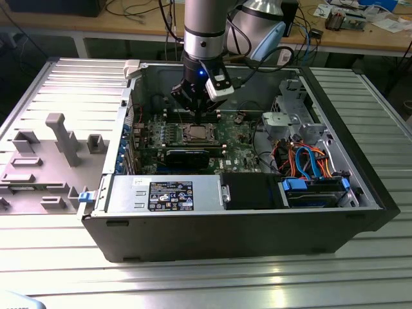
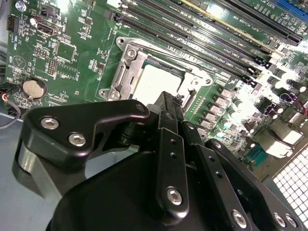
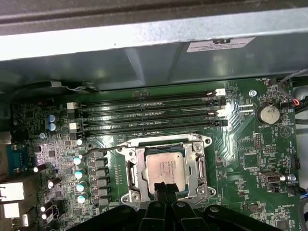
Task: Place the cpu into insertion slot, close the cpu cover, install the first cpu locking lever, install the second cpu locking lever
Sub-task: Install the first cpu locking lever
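The cpu [image 3: 166,167], a silver-grey square, lies flat in the insertion slot [image 3: 204,140] on the green motherboard [image 3: 250,159]. The cpu cover [image 3: 139,168] lies flat around it as a silvery frame. A thin wire lever [image 3: 103,149] runs along one side of the socket and sticks out past its corner. My gripper [image 3: 163,186] hangs just over the socket's edge, its black fingers pressed together with nothing visible between them. In the second wrist view the gripper [image 2: 166,98] tips sit by the cpu [image 2: 156,84] and the cover [image 2: 126,67]. In the exterior view my gripper [image 1: 195,114] hovers above the socket [image 1: 196,133].
The board sits deep inside an open computer case [image 1: 360,212]. Memory slots [image 3: 149,113] run beside the socket, and a row of capacitors [image 3: 79,178] stands on another side. A power supply [image 1: 164,193] and coloured cables [image 1: 309,164] fill the case's near and right parts.
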You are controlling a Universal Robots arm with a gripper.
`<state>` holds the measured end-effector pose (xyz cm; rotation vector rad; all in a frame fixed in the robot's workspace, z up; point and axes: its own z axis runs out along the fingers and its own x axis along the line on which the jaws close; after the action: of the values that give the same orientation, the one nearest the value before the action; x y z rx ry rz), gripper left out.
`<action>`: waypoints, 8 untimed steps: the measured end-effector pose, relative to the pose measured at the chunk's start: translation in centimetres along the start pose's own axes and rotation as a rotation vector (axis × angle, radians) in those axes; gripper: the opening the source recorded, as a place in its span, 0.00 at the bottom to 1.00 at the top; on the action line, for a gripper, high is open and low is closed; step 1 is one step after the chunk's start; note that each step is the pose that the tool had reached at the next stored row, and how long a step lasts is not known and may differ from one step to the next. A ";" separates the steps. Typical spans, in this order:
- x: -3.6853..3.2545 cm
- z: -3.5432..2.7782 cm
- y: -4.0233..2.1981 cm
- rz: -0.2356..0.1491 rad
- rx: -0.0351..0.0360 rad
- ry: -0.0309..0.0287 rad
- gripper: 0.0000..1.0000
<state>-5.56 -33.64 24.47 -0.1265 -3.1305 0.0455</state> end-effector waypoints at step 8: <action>0.00 0.00 0.00 -0.014 0.0002 -0.0004 0.11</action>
<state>-5.56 -33.64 24.47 -0.1051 -3.1315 0.0458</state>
